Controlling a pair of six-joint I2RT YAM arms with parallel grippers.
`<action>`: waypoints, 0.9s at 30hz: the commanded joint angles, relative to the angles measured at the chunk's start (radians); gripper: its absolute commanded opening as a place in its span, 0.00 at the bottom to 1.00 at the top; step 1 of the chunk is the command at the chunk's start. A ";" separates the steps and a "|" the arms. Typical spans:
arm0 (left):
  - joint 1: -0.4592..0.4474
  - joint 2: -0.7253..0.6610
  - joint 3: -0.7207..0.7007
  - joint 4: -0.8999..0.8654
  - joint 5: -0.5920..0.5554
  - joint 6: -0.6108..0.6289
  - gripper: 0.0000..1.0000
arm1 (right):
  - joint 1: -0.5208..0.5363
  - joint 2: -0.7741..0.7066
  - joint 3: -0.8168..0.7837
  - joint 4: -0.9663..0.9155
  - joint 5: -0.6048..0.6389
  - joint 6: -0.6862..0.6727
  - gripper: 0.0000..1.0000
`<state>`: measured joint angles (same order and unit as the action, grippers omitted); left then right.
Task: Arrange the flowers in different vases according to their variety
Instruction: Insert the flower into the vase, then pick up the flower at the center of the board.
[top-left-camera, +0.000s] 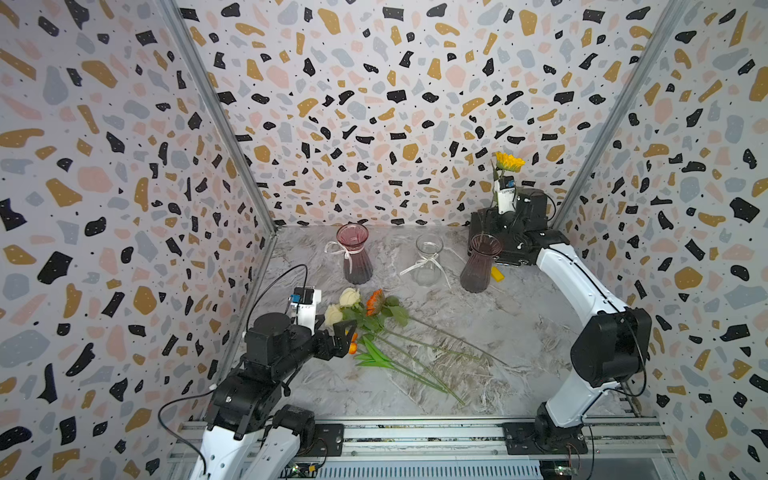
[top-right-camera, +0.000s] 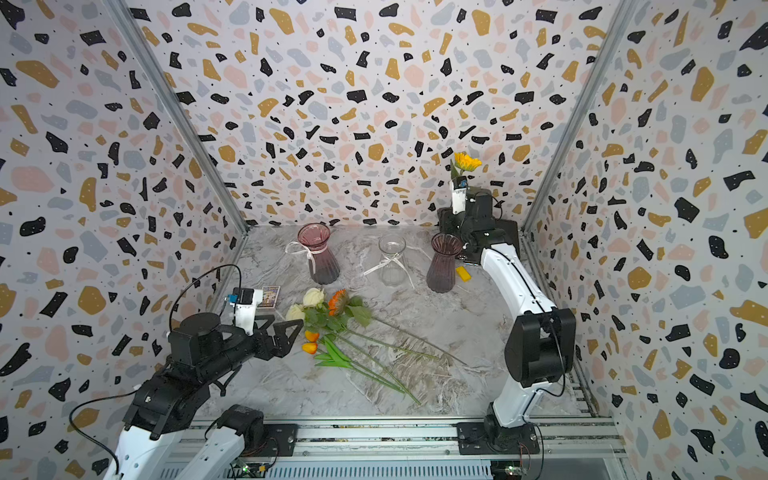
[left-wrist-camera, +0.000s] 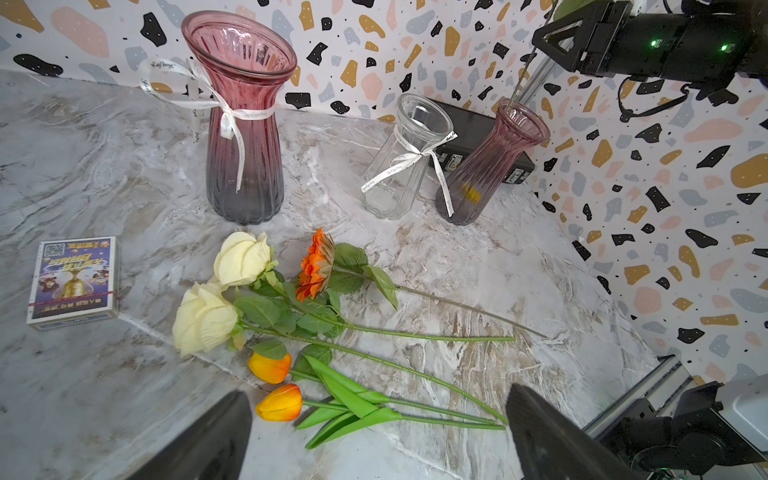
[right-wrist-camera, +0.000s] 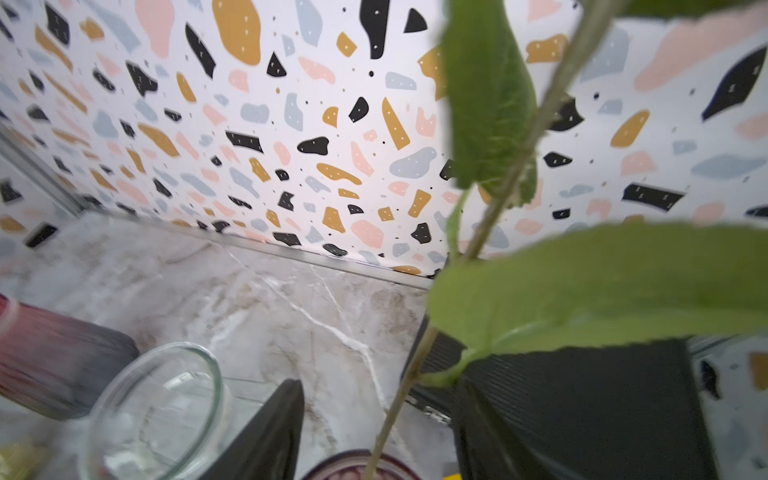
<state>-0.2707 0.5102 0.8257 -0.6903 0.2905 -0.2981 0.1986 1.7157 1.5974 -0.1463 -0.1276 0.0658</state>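
Reading the table (top-left-camera: 519, 332) from above, with the back wall at 12 o'clock: the right arm rises from the front rail near 5 o'clock, bends at a black elbow, and sends its white forearm out towards 1 o'clock; the wrist tips down only slightly there, so the right claw (right-wrist-camera: 374, 390) points nearly level over the purple-brown vase (top-left-camera: 480, 266). In the right wrist view its jaws stand apart and hold nothing; the green stem runs between them with a gap on each side. That stem belongs to the yellow daisy (top-left-camera: 509, 162); its head stands above the wrist in both top views, and in the left wrist view its lower end goes into the mouth of the purple-brown vase.

The left arm sits folded low near 8 o'clock, forearm aimed towards 3 o'clock; the left claw (top-right-camera: 284, 328) hangs over the table at 9 o'clock, tilted down, jaws spread wide and empty.

Just beside it the other flowers lie flat, heads at 9 o'clock, stems trailing towards 5 o'clock: cream roses (left-wrist-camera: 203, 318), orange daisy (left-wrist-camera: 316, 266), orange tulips (left-wrist-camera: 280, 402). The pink vase (top-left-camera: 355, 257) stands upright at 11 o'clock, the clear vase (top-left-camera: 428, 262) at 12 o'clock, both empty.

A black case (left-wrist-camera: 469, 124) lies behind the purple-brown vase; a card box (left-wrist-camera: 75, 282) lies near 10 o'clock.
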 joint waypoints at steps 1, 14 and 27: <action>-0.003 0.003 0.028 0.014 0.006 0.020 1.00 | 0.005 -0.029 0.005 -0.019 0.007 -0.004 0.75; -0.004 -0.023 0.031 -0.002 0.009 0.022 1.00 | 0.009 -0.142 -0.043 -0.066 -0.033 0.025 0.83; -0.005 -0.022 0.032 -0.029 -0.044 0.039 1.00 | 0.067 -0.315 -0.074 -0.335 -0.065 -0.024 0.91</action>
<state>-0.2707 0.4938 0.8276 -0.7261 0.2779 -0.2844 0.2394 1.4425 1.5219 -0.3428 -0.1753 0.0685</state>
